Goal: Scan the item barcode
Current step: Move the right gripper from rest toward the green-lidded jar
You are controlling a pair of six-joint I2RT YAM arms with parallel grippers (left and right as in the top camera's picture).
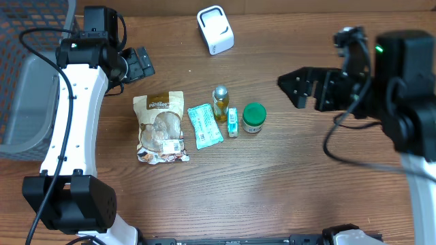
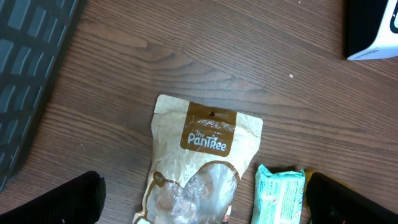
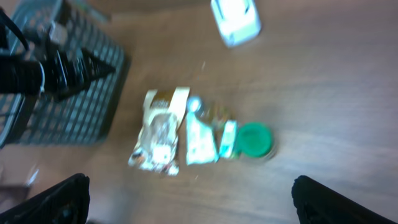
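While both arms hang above the wooden bench [image 1: 306, 190], we see five small goods lying in a row near its middle. From the left arm's side these are a beige snack pouch [image 1: 161, 127] with a brown label, a mint-green packet [image 1: 204, 125] just beside it, a small bottle [image 1: 220, 103] of yellow liquid, a slim green-and-white box [image 1: 233, 122] touching the bottle's base, and a green-lidded jar [image 1: 254, 117] next to the box. A white scanner [image 1: 215, 30] stands apart from the row, near the far edge of the bench. A grey mesh basket [image 1: 27, 75] sits at the left edge. The left gripper [image 1: 139, 63] hovers just beyond the top of the pouch, its fingers spread wide and holding nothing; its wrist view looks down on the pouch and a corner of the packet. The right gripper [image 1: 291, 92] hangs well to the side of the jar, also spread wide and empty. Its wrist view is blurred, and we cannot make out any barcode.
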